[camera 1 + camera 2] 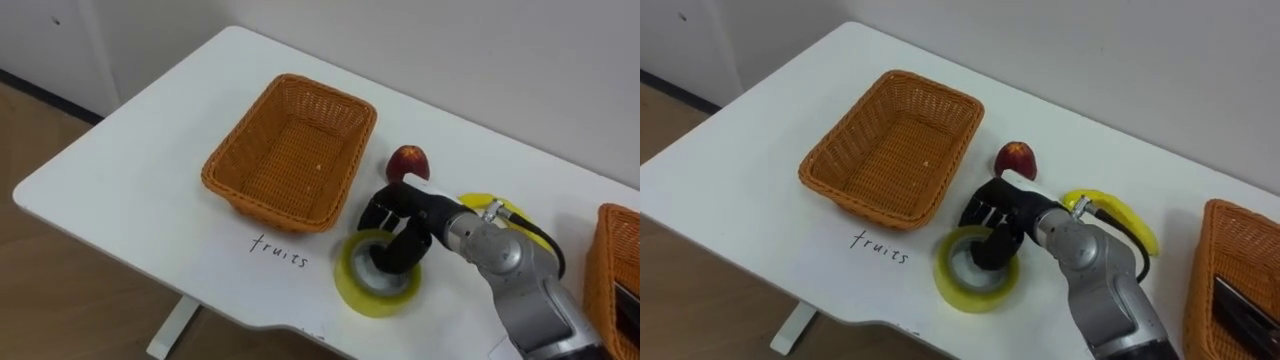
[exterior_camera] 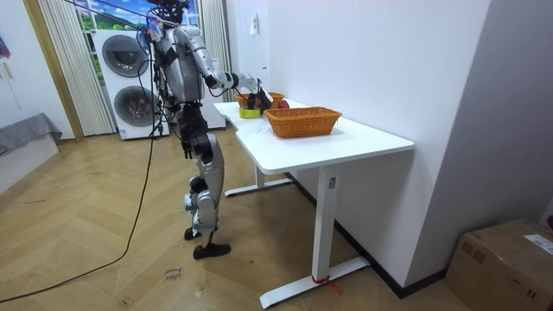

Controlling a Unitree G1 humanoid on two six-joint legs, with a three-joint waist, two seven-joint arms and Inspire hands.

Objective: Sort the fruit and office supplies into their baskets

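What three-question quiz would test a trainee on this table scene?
1. True or false: the left basket holds fruit.
2. The right hand has its fingers reaching into: A yellow tape roll, B banana, C red fruit.
3. Which yellow fruit lies right of the red fruit?
Key: 1 false; 2 A; 3 banana.

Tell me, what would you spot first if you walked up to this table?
You'd spot the robot's right hand first: it is grabbing a yellow roll of tape near the front edge of the white table, with fingers hooked into the hole. To its left sits a big empty woven basket. A red apple and a banana lie just behind the hand.
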